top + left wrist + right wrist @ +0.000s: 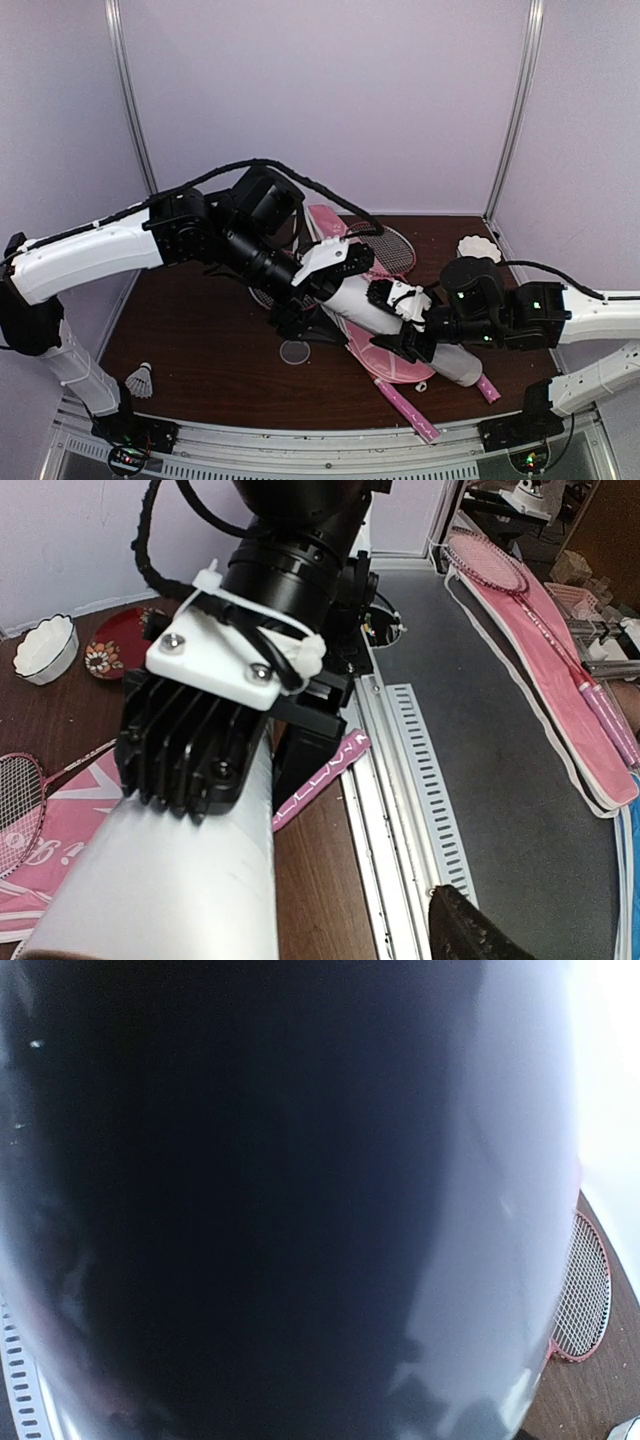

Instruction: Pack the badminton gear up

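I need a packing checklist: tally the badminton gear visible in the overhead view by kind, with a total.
Racquets: 2
Shuttlecocks: 1
White tube: 1
Pink cover: 1
Total: 5

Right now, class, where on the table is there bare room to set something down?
Bare wood lies front-left, between the white feather shuttlecock and the small clear disc. The centre is crowded: long white tube, pink striped racquet cover and red-framed racquets overlap.
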